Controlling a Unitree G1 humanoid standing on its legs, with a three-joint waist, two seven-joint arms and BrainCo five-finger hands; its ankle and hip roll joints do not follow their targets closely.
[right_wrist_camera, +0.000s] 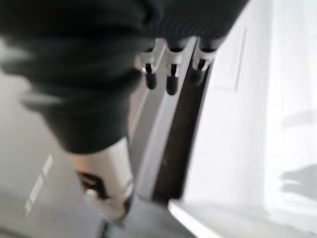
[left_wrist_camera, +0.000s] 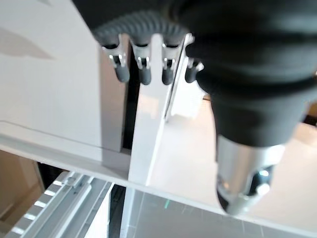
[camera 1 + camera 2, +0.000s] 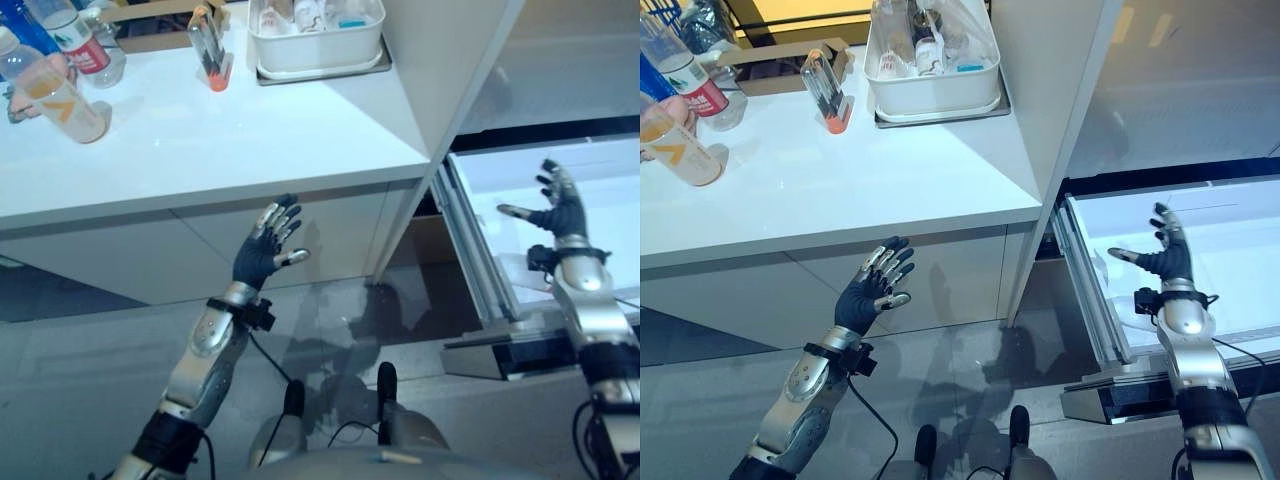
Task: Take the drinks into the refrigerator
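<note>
- Right now my left hand point(image 3: 262, 252) hangs open below the worktop point(image 3: 200, 150) edge, holding nothing; my right hand point(image 3: 556, 212) is spread, empty, over the pulled-out refrigerator drawer point(image 3: 1240, 260).
- Drinks wait at the worktop's far left: an orange-labelled bottle point(image 3: 62, 98) standing upright, a red-labelled bottle point(image 3: 685, 70) upright behind it.
- Likely smooth plastic, slippery, fairly heavy if full; I'd wrap the mid-body.

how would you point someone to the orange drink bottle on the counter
Start at the white counter and go to its far left edge, where the bottles stand. The orange drink bottle stands nearest the front, filled with pale orange liquid, unlike the clear red-labelled bottle behind it.
</note>
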